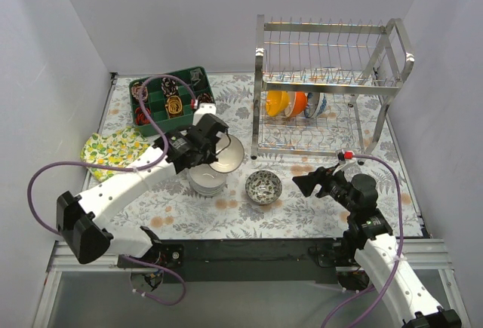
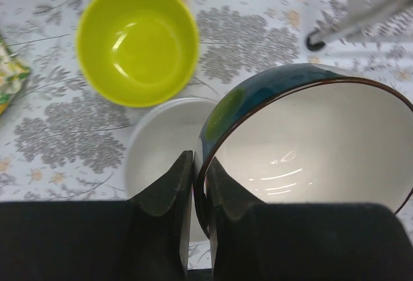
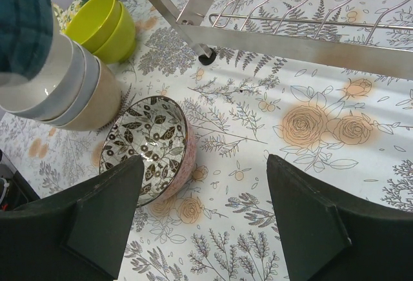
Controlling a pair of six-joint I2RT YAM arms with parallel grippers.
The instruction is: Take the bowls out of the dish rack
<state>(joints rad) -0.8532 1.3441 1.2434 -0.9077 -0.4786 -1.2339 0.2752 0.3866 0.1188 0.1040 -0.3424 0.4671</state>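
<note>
My left gripper (image 2: 200, 165) is shut on the rim of a bowl (image 2: 310, 139) that is dark blue outside and white inside. It holds the bowl tilted just above a stack of white and beige bowls (image 1: 207, 179). Beside the stack are nested lime-green bowls (image 2: 137, 42). A dark floral-patterned bowl (image 3: 145, 145) sits on the mat beside the left finger of my open, empty right gripper (image 3: 205, 161). The chrome dish rack (image 1: 332, 87) stands at the back right. On its lower tier are two orange bowls (image 1: 278, 102) and a blue-patterned one (image 1: 315, 104).
A dark green compartment tray (image 1: 170, 100) sits at the back left, with a lemon-print cloth (image 1: 113, 151) in front of it. The rack's foot (image 3: 206, 53) and lower bar are just beyond my right gripper. Purple cables loop over the left arm.
</note>
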